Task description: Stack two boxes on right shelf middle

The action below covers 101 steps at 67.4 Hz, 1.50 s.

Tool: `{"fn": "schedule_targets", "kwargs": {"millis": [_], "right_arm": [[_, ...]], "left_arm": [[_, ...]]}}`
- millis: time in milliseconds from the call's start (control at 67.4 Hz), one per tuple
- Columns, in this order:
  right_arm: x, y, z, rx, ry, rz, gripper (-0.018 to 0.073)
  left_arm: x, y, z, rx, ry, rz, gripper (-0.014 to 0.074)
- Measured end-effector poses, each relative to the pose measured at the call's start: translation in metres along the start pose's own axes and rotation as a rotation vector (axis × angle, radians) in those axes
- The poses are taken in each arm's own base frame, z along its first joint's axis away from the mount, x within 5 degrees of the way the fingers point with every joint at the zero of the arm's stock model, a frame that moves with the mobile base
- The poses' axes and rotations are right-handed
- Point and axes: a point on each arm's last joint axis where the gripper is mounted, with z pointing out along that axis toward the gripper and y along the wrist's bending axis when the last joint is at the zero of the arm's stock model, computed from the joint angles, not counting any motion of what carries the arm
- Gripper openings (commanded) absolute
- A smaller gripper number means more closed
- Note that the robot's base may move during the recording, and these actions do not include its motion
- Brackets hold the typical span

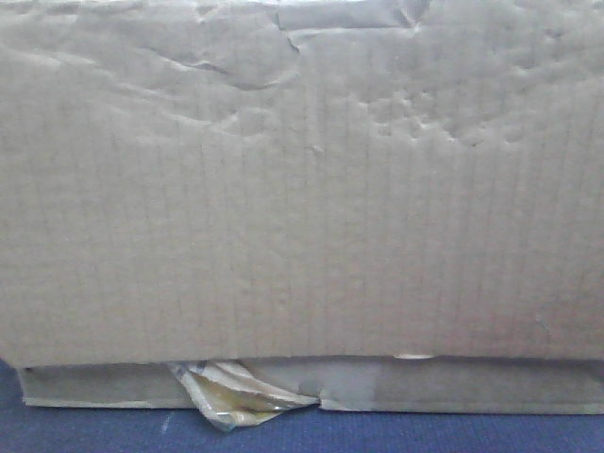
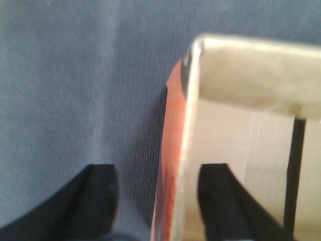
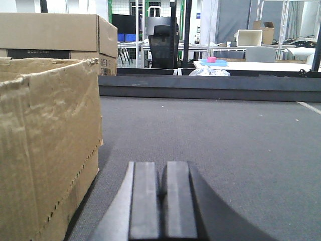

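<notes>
Spread wide, the black left fingers (image 2: 100, 201), astride the upright wall of an open box (image 2: 173, 150) with a red-orange outer face: one outside above blue cloth (image 2: 60, 100), the other inside against pale cardboard, with contact with that wall impossible to tell through the blur. Pressed flat together, the right fingers (image 3: 144, 201), pinching nothing, low over the grey table (image 3: 225, 140). Just left of them, standing on the table, a worn cardboard box (image 3: 45, 150) with a ragged, torn top rim and a dented side. Behind it, toward the far left corner of the table, a second box (image 3: 55, 32) with a dark label strip. Along the far edge, a dark raised rail (image 3: 210, 85); beyond it, a black office chair (image 3: 164, 45) among workshop frames and benches. In the front camera, nothing but a creased brown cardboard face (image 1: 302, 189) from side to side, with torn tape (image 1: 231, 396) curling out beneath its bottom edge above a strip of blue.
</notes>
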Motion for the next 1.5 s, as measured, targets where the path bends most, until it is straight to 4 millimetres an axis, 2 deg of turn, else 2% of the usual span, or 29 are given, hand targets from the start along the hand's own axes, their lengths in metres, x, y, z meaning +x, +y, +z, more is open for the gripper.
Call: {"fn": "schedule_targets", "kwargs": {"millis": [163,415,519,579,683,890,1009,1143,1246,1499], "right_arm": [[0.0,0.0,0.0,0.0,0.0,0.0,-0.0168],[0.0,0.0,0.0,0.0,0.0,0.0,-0.0168],[0.0,0.0,0.0,0.0,0.0,0.0,-0.0168],[0.0,0.0,0.0,0.0,0.0,0.0,-0.0168],[0.0,0.0,0.0,0.0,0.0,0.0,-0.0168],[0.0,0.0,0.0,0.0,0.0,0.0,-0.0168],[0.0,0.0,0.0,0.0,0.0,0.0,-0.0168],[0.0,0.0,0.0,0.0,0.0,0.0,-0.0168],[0.0,0.0,0.0,0.0,0.0,0.0,-0.0168],[0.0,0.0,0.0,0.0,0.0,0.0,-0.0168]], "left_arm": [[0.004,0.001,0.004,-0.003,0.058,0.013,-0.0106],[0.002,0.0,0.0,0.001,0.052,0.013,-0.0111],[-0.003,0.001,-0.008,-0.006,0.026,0.0,-0.0111],[-0.006,0.002,-0.018,-0.02,-0.005,-0.011,-0.0111],[-0.014,0.006,-0.049,-0.041,-0.095,-0.03,-0.0111],[-0.033,0.016,-0.123,-0.084,-0.351,-0.102,-0.0111],[-0.039,0.015,-0.157,-0.065,-0.472,-0.158,-0.0111],[-0.043,-0.007,-0.193,0.031,-0.603,-0.168,-0.0111],[-0.044,-0.037,-0.214,0.112,-0.669,-0.149,-0.0111],[-0.032,-0.119,-0.231,0.193,-0.695,-0.07,-0.0111]]}}
